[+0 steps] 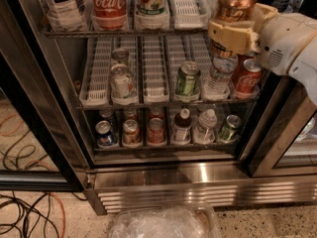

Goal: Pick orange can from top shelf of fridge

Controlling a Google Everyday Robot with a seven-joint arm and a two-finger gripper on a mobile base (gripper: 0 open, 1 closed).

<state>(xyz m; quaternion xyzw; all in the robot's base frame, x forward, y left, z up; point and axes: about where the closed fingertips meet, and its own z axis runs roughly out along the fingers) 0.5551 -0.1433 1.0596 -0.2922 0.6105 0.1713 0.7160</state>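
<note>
Camera view, upper right of the fridge (188, 190): the gripper (234, 32) has its fingers clamped on the lower body of the orange can (237, 1). The can is upright at the right end of the top shelf (124, 32). Whether it touches the rack cannot be told. A red Coca-Cola container (108, 4) stands well to its left.

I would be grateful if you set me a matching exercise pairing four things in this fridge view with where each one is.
Things:
1. orange can
2. Coca-Cola can
3. clear plastic container
4. pincer

Places:
A. on the floor before the fridge
B. upper right, closed around the orange can
C. on the top shelf, left part
D. in the pincer's grip

Pairs: 1-D, 2-C, 3-A, 4-B
</note>
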